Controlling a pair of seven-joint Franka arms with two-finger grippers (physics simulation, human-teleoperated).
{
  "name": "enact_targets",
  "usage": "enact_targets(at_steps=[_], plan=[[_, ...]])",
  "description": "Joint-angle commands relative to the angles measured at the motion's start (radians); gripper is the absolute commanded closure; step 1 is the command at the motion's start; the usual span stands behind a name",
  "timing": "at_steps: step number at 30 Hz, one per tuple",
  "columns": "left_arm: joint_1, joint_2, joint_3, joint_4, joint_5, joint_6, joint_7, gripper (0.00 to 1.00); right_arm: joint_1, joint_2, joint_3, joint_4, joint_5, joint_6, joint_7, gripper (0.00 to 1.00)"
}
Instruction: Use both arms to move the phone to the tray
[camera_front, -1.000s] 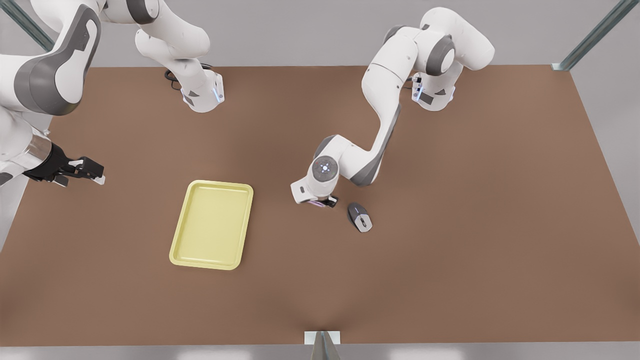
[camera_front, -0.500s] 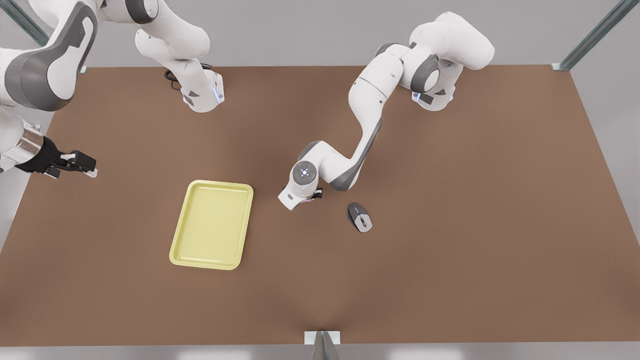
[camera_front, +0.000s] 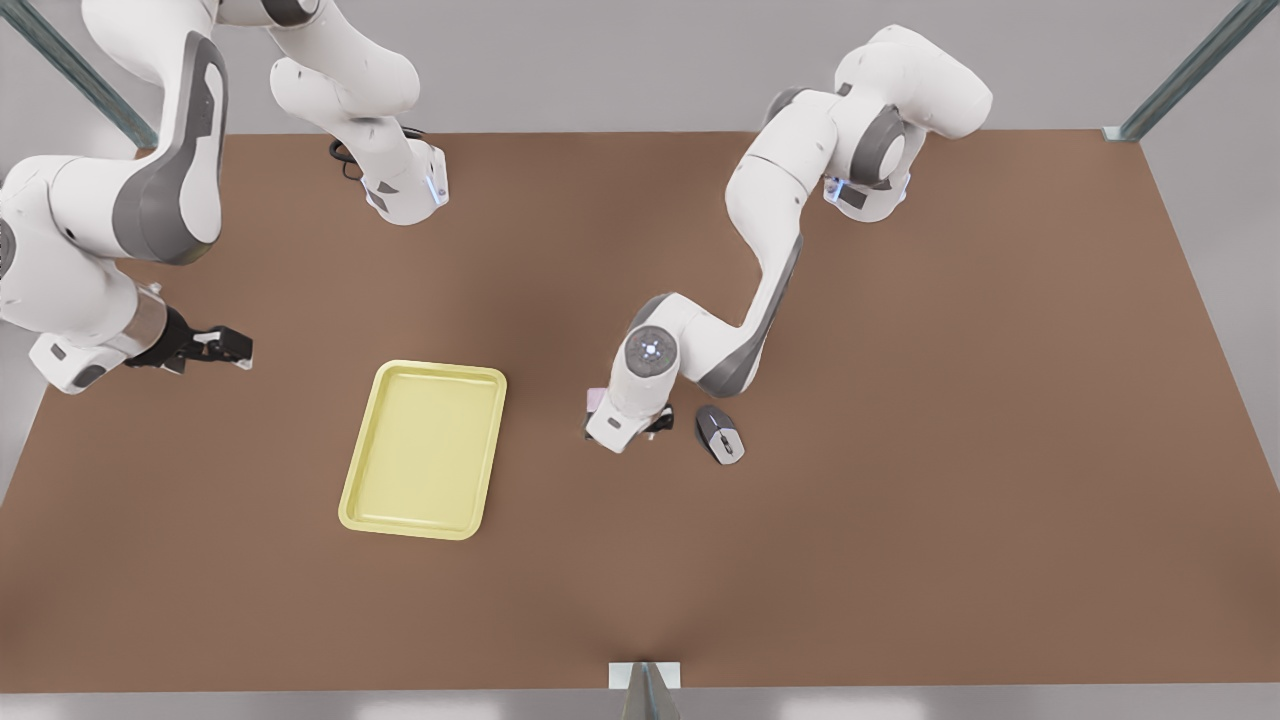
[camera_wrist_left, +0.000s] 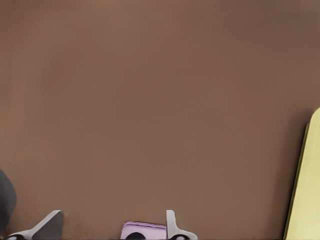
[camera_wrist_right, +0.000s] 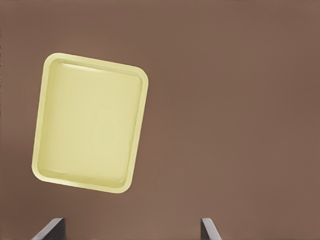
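Left gripper (camera_front: 640, 428) sits low over the brown table (camera_front: 900, 520), between the pale yellow rectangular plastic tray with raised rim (camera_front: 424, 449) and the grey and silver computer mouse (camera_front: 720, 434), just beside the mouse on the side toward the front view's left. In the left wrist view its fingers (camera_wrist_left: 172, 227) are spread wide apart, and the small flat pale pink phone (camera_wrist_left: 144, 230) lies on the table between them, close to one finger, not clamped as far as the view shows. In the front view a sliver of the phone (camera_front: 594, 398) peeks out from under that arm's wrist, well apart from the tray and off its rim. Edge of the tray (camera_wrist_left: 305, 190) shows in the left wrist view too. Right gripper (camera_front: 222, 347) hangs above the table at the front view's left, near the tray's far corner but apart from it, holding nothing; its fingers (camera_wrist_right: 52, 229) are spread wide in the right wrist view, with the whole empty tray (camera_wrist_right: 90, 122) seen below it. Right arm is moving toward the tray.
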Motion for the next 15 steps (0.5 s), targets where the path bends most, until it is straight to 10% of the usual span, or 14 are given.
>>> enact_targets(at_steps=[1,5,7,9,15], plan=[[0.087,-0.100,0.069,-0.053,0.009,-0.291,0.444,0.00,0.042,-0.007,0.001,-0.026,0.030,0.042,-0.003,0.00],[0.318,-0.327,0.187,-0.068,0.044,-0.543,0.826,0.00,0.288,0.040,0.010,-0.031,0.032,0.103,0.127,0.00],[0.652,-0.612,-0.305,-0.262,0.417,-0.529,0.808,0.00,0.407,0.089,0.011,-0.026,0.030,0.126,0.257,0.00],[0.785,-0.821,-0.388,-0.461,0.431,-0.440,0.803,0.00,0.503,0.137,0.016,-0.029,0.032,0.206,0.417,0.00],[0.786,-0.764,-0.382,-0.426,0.428,-0.462,0.796,0.00,0.602,0.368,0.125,0.017,0.038,0.473,1.037,0.00]])
